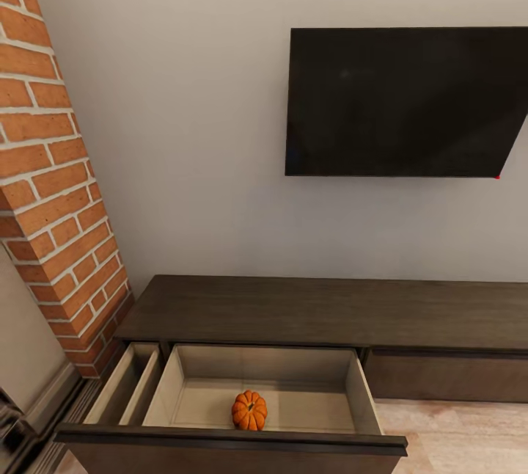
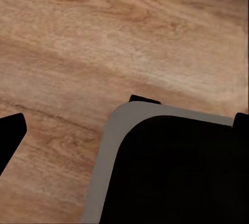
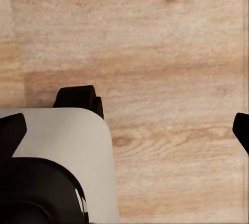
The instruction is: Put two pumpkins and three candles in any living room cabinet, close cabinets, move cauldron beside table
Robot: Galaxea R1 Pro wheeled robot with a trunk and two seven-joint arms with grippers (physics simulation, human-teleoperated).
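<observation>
From the head camera I see the dark TV cabinet (image 1: 323,309) against the wall under the wall-mounted television (image 1: 400,103), its left end close to the brick column (image 1: 51,166). One wide drawer (image 1: 352,393) is pulled well out toward me, and a narrower compartment (image 1: 128,382) beside it is open too. A single pumpkin (image 1: 249,410) sits upright on the drawer floor, near the front panel (image 1: 231,439) and clear of both side walls. Bare wood floor (image 1: 455,434) lies to the right of the drawer.

On my left wrist camera, the left gripper (image 2: 124,130) shows dark fingertips (image 2: 10,130) at opposite edges, spread wide, nothing between them but plank floor (image 2: 104,37) and the robot base's grey-edged corner (image 2: 111,146) below.

On my right wrist camera, the right gripper (image 3: 127,130) is likewise spread, empty, hanging over floor (image 3: 171,52) with the base's pale corner (image 3: 78,141) and a black wheel (image 3: 78,99) underneath.
</observation>
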